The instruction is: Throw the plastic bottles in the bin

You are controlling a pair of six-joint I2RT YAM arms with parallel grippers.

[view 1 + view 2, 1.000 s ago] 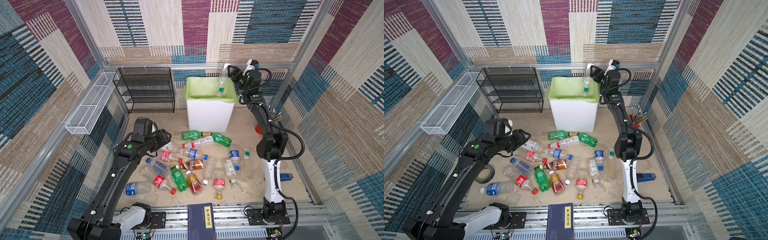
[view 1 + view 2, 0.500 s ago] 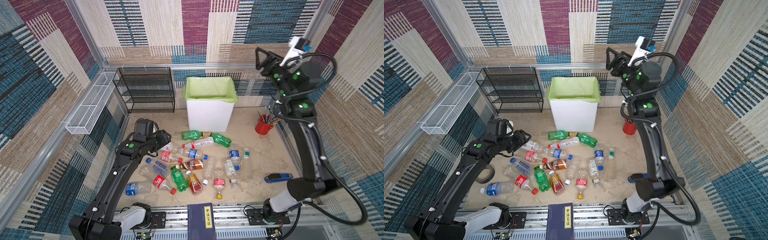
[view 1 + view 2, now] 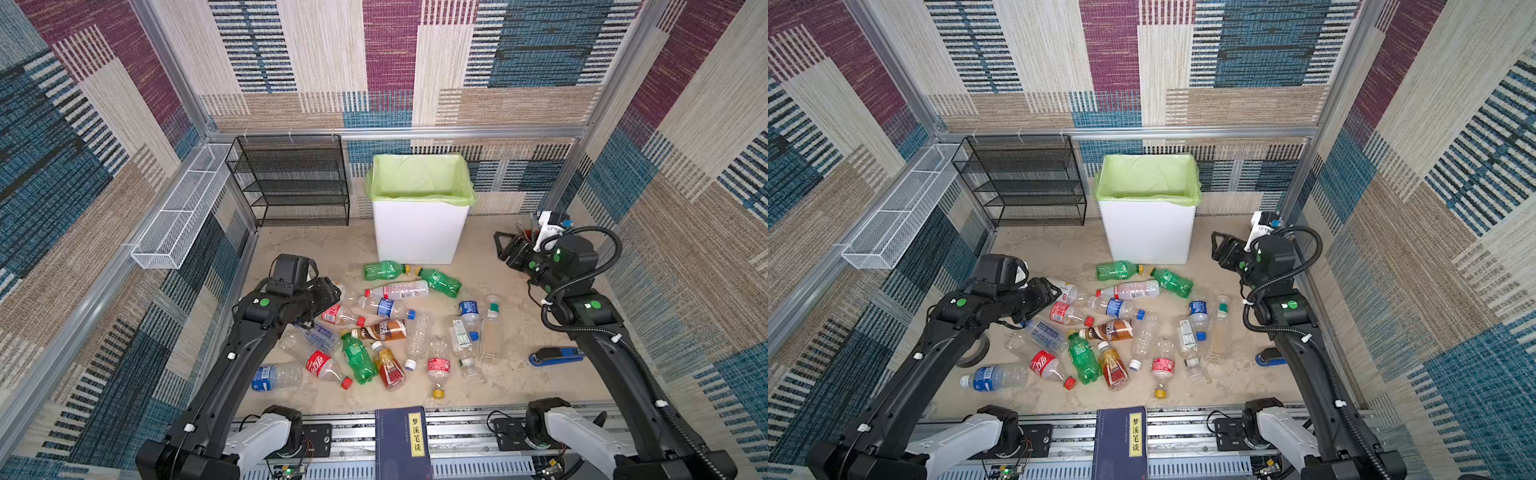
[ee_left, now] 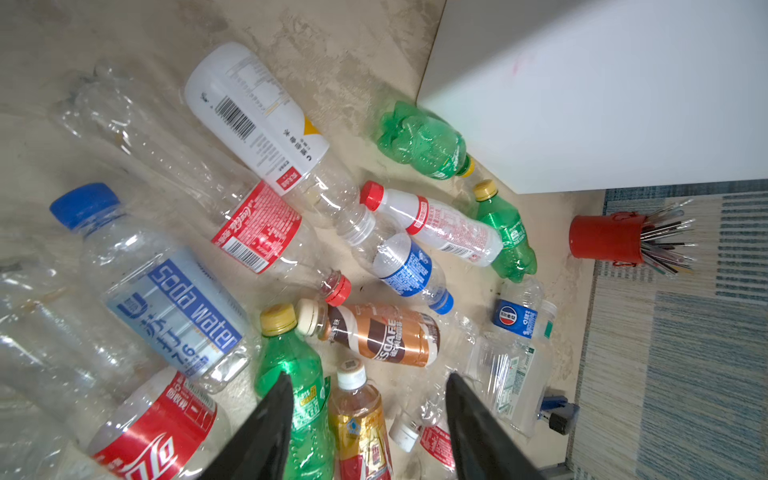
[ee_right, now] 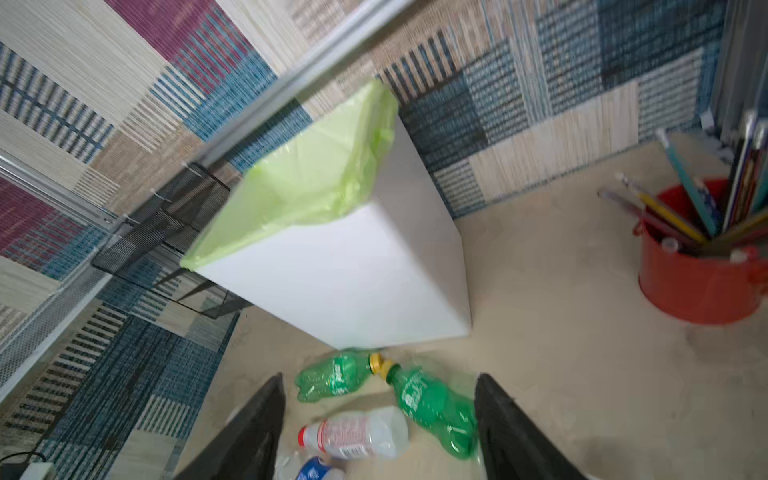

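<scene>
1. The left gripper [image 4: 368, 376] has its two black fingers spread, with nothing between them; it grips no bottle.
2. The right gripper [image 5: 380, 376] is likewise spread and empty in its wrist view.
3. Several labels can be read. A clear bottle with a blue cap [image 4: 174, 316] reads "soda water". A brown bottle [image 4: 382, 332] shows the letters "ESCAFE". A small blue-labelled bottle [image 4: 513, 318] carries the Pepsi roundel. A red-labelled bottle [image 4: 145, 436] bears white Coca-Cola script. A white-labelled bottle [image 4: 253, 120] shows a barcode and Chinese print too small to read.
4. A dark blue book [image 3: 401, 440] at the near edge has Chinese characters on a yellow strip.
5. The bottles [image 3: 386, 307] lie scattered on the beige surface in front of the bin [image 3: 419, 232], between the two arms.
6. In both top views the left gripper [image 3: 332, 291] [image 3: 1052, 287] hangs at the pile's left edge, just beside the white-labelled bottle [image 3: 1068, 292]. Whether they touch cannot be told.
7. The right gripper [image 3: 500, 247] is to the right of the bin, apart from the pile. To its left are two green bottles [image 5: 332, 376] [image 5: 432, 407], lying cap to cap at the bin's foot.
8. A red cup of pencils [image 5: 698, 286] stands to the right of the bin.
</scene>
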